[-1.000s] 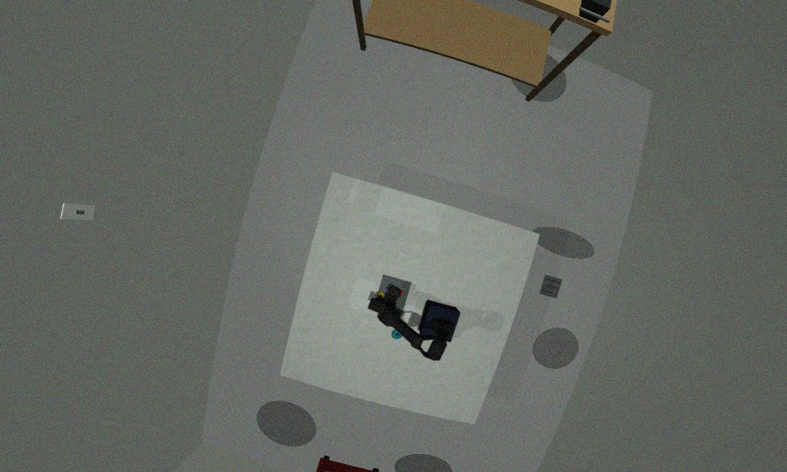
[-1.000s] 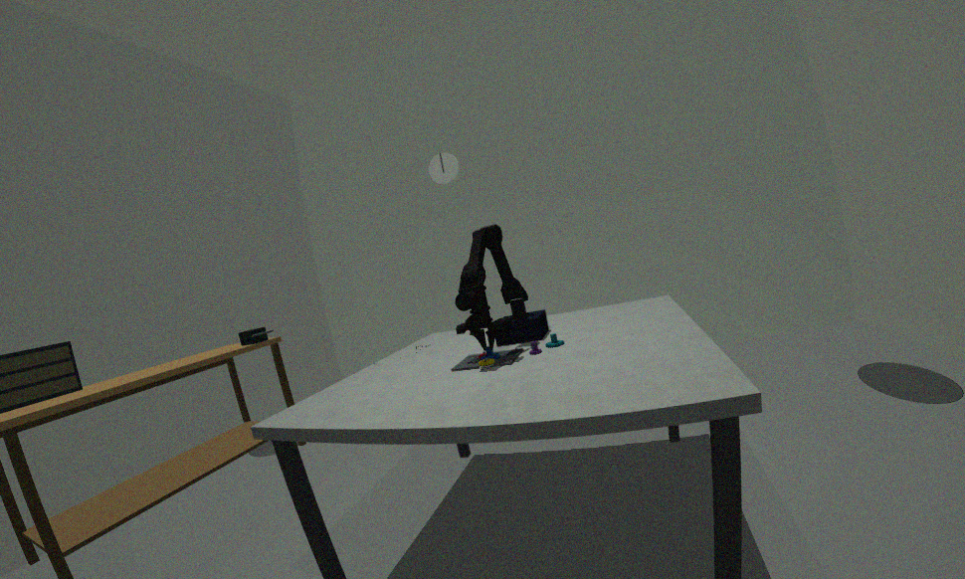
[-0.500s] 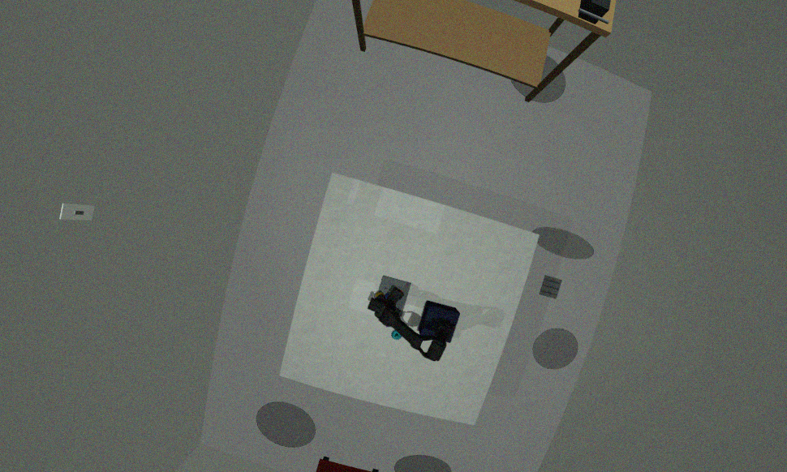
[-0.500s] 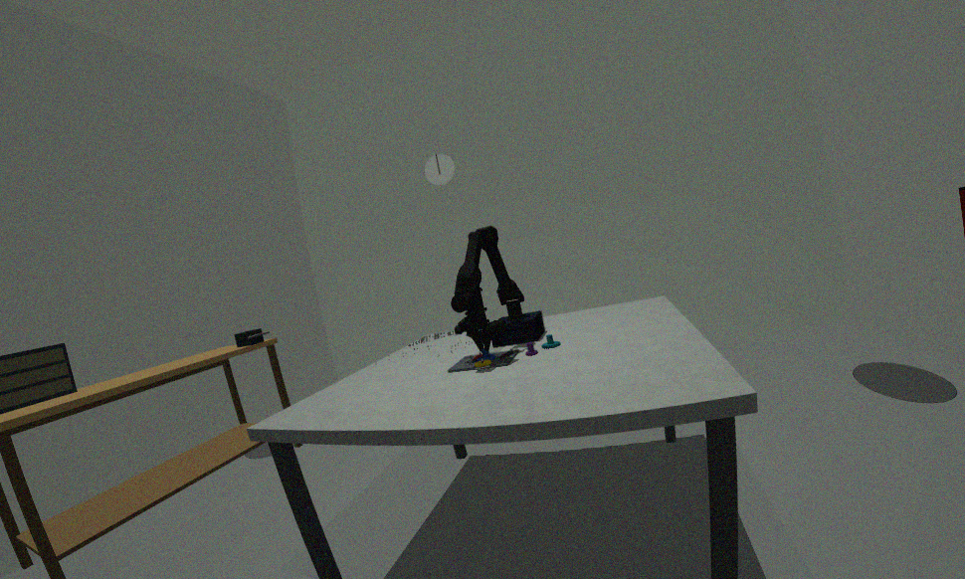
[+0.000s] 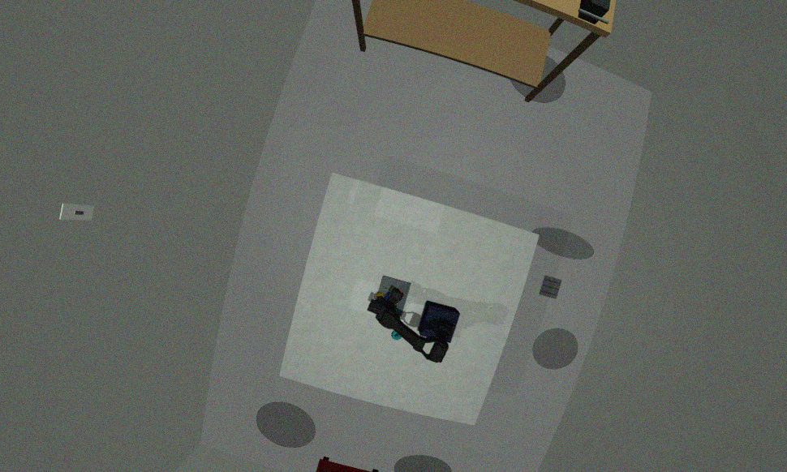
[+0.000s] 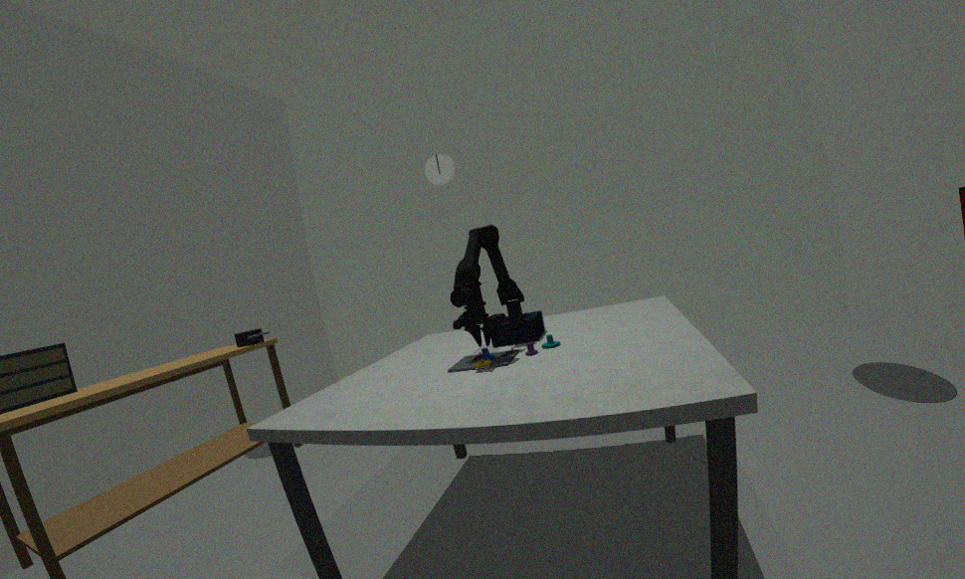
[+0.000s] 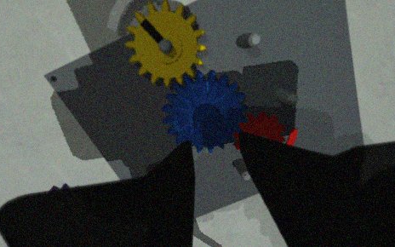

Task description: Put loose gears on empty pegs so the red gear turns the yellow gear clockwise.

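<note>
OK so going left to right through the wrist view: the tips of a couple of purple teeth poked out above the left-hand finger, part of the loose purple gear (image 6: 530, 349) (image 7: 63, 187). A bit of the white arrow (image 7: 115, 18) curved along the upper left, right by the yellow gear (image 5: 379, 294) (image 6: 482, 364) (image 7: 179, 34), which sat on its peg with the black stripe pointing to the upper left. Next came the blue gear (image 5: 387, 297) (image 6: 485, 353) (image 7: 208, 89), over the grey board (image 5: 393, 281) (image 6: 458, 370) (image 7: 328, 64) between yellow and red, its teeth right up against the yellow ones and reaching the red ones too, at least from that angle. Couldn't tell if it was fully flat. The gripper (image 5: 389, 298) (image 6: 484, 343) (image 7: 214, 144) was right above it, fingers partly spread on either side of the blue knob with nothing pinched. Then an empty peg (image 7: 253, 39) stuck up near the top, with another empty peg (image 7: 245, 175) lower down by the right-hand finger. That finger hid part of the red gear (image 7: 264, 125), and the red arrow (image 7: 292, 137) showed just past it. In the exterior view the purple one stood on the table (image 5: 337, 263) (image 6: 580, 381) (image 7: 387, 85) just beside the board, and the teal gear (image 5: 396, 334) (image 6: 550, 342) stood further right, knob up.
</note>
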`<control>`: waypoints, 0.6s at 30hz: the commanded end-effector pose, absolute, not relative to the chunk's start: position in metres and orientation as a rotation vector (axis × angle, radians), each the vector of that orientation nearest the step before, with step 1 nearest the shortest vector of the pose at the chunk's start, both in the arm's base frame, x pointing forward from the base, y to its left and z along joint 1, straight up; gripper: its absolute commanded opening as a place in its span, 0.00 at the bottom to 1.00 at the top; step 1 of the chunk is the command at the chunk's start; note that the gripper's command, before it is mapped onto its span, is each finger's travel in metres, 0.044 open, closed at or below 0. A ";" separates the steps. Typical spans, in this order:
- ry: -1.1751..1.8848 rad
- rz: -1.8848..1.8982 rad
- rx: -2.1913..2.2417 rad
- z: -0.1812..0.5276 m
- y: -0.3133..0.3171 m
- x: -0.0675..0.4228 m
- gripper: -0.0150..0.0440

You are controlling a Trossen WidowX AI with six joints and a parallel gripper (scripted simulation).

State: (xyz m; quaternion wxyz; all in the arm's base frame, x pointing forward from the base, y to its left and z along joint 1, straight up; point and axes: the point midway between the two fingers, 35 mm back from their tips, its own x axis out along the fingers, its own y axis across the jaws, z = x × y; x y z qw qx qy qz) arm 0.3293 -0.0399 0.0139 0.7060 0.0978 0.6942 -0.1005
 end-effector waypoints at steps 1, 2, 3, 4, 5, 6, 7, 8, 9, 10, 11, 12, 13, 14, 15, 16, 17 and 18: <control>1.529 -0.197 0.193 0.042 -0.040 0.331 0.49; 1.529 -0.196 0.192 0.044 -0.040 0.331 0.49; 1.529 -0.196 0.192 0.044 -0.040 0.331 0.49; 1.529 -0.196 0.192 0.044 -0.040 0.331 0.49; 1.521 -0.207 0.201 0.039 -0.040 0.333 0.54; 1.521 -0.207 0.201 0.047 -0.040 0.332 0.58; 1.521 -0.207 0.201 0.061 -0.040 0.331 0.62; 1.521 -0.207 0.201 0.075 -0.040 0.329 0.67; 1.521 -0.207 0.201 0.084 -0.039 0.327 0.71; 1.521 -0.207 0.201 0.087 -0.039 0.326 0.76; 1.521 -0.207 0.201 0.087 -0.039 0.326 0.80; 1.521 -0.207 0.201 0.087 -0.039 0.326 0.85; 1.521 -0.207 0.201 0.087 -0.039 0.326 0.89; 1.521 -0.207 0.201 0.087 -0.039 0.326 0.94; 1.521 -0.207 0.201 0.087 -0.039 0.326 0.98; 1.521 -0.207 0.201 0.087 -0.039 0.326 1.00; 1.521 -0.207 0.201 0.087 -0.039 0.326 1.00; 1.521 -0.207 0.201 0.087 -0.039 0.326 1.00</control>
